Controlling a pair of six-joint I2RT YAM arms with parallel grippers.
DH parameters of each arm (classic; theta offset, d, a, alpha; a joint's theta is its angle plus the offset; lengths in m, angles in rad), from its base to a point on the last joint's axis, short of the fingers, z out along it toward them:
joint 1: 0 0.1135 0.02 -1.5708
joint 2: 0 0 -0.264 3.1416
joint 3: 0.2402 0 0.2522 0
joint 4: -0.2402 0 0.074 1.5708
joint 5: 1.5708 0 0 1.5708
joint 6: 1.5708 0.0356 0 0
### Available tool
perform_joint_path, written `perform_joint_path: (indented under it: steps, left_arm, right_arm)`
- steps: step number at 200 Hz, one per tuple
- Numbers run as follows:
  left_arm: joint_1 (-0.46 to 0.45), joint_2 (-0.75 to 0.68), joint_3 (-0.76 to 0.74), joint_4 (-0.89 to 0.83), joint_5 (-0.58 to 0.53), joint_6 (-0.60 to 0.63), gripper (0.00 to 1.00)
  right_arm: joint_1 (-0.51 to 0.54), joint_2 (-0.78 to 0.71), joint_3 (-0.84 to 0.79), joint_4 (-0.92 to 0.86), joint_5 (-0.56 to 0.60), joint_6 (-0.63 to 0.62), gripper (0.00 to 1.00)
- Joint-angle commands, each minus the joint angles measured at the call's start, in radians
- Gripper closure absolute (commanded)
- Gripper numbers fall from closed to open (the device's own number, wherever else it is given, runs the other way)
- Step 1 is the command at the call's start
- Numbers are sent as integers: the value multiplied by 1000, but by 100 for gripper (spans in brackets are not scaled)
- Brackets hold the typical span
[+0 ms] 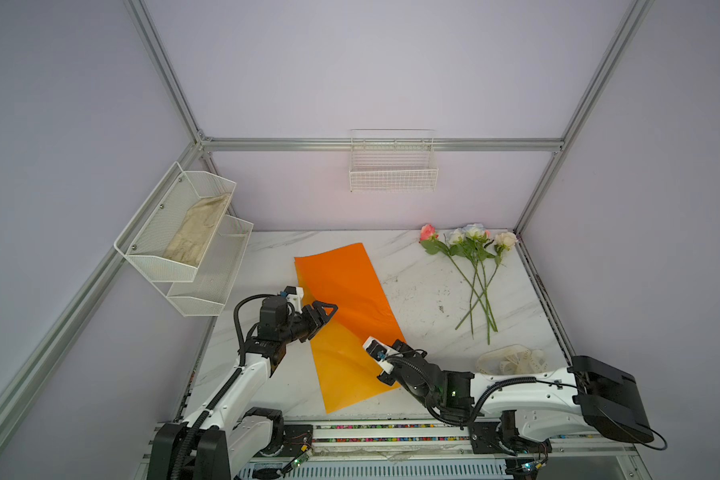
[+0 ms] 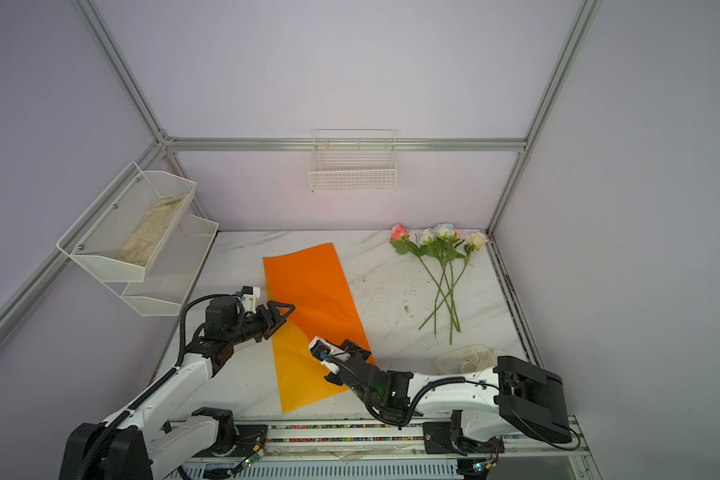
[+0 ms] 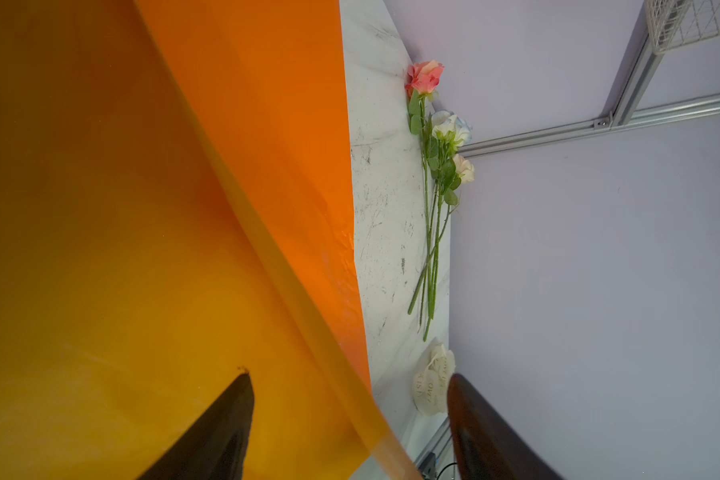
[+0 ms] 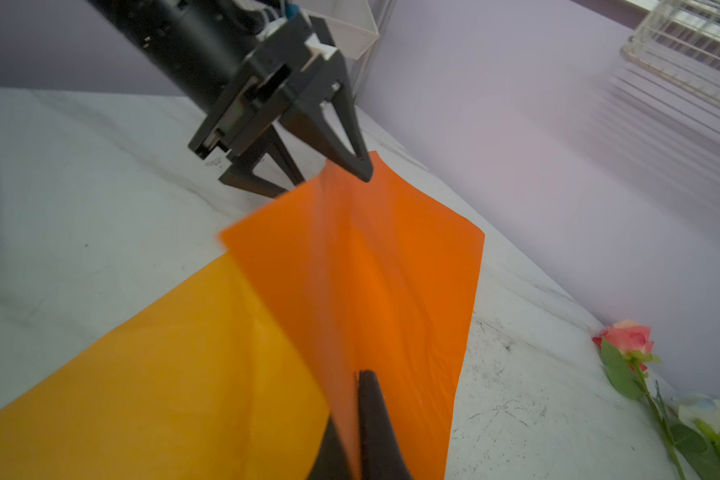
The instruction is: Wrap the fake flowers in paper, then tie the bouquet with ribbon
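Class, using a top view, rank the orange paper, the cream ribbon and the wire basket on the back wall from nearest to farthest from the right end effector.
1. The orange paper, pinched at its right edge by the shut right end effector.
2. The ribbon, on the table to the right.
3. The wire basket, hung on the back wall above the table.

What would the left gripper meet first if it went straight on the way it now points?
The paper: its raised edge lies between the left gripper's open jaws, so the sheet comes first. Beyond it the ribbon seems roughly in line, though depth is unclear.
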Motion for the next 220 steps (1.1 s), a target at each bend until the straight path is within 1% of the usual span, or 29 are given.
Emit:
perform_joint_path:
  steps: [1,12,30,35,44,63,76,85,87,92,100,106,119,137,158,164,187,193,200,210,214,220]
  left_arm:
    - [-45,-41,136,-97,-86,127,24]
    - [-71,-45,147,-109,-119,149,24]
    - [-114,-44,136,-109,-178,159,26]
    - [-127,-40,135,-109,-194,166,30]
    - [-151,-26,130,-96,-208,186,39]
    - [-199,40,141,-71,-197,226,52]
    - [-232,97,160,-64,-194,246,57]
    - [-254,129,171,-58,-199,250,57]
    - [-257,136,173,-58,-202,250,57]
    - [-271,146,176,-53,-213,248,52]
    - [-291,154,174,-41,-242,240,37]
    - [-301,151,172,-35,-264,228,28]
    - [-311,127,167,-25,-297,211,24]
    - [-311,67,162,-44,-355,191,12]
    - [-311,-27,145,-59,-426,167,5]
    - [-311,-55,135,-57,-445,155,0]
    - [-313,-155,82,-14,-477,143,0]
    - [-315,-185,63,16,-467,165,4]
    - [-324,-220,34,66,-456,195,10]
    - [-343,-264,-18,159,-428,248,24]
    - [-350,-273,-35,192,-414,279,30]
    - [-357,-279,-55,217,-398,314,35]
  right_arm:
    - [-89,-91,-45,116,-61,187,100]
    - [-144,-135,-74,157,-114,257,100]
    - [-214,-191,-105,182,-132,357,100]
    - [-225,-197,-109,182,-134,373,100]
    - [-249,-213,-118,182,-141,403,100]
    - [-299,-231,-134,182,-151,496,100]
    - [-336,-240,-149,192,-167,545,100]
    - [-354,-241,-153,195,-168,567,100]
    - [-358,-241,-154,195,-168,571,100]
    - [-364,-241,-153,195,-169,578,100]
    - [-373,-238,-153,193,-176,579,100]
    - [-375,-238,-151,193,-179,572,100]
    - [-378,-237,-153,191,-176,553,100]
    - [-379,-235,-159,189,-174,519,100]
    - [-380,-218,-163,189,-180,502,100]
    - [-379,-212,-161,189,-188,500,100]
    - [-381,-186,-152,190,-198,527,100]
    - [-382,-182,-150,191,-196,541,100]
    - [-391,-178,-146,190,-197,589,100]
    - [-414,-175,-141,191,-229,643,100]
    - [-429,-173,-138,191,-253,682,100]
    - [-449,-169,-132,191,-288,719,100]
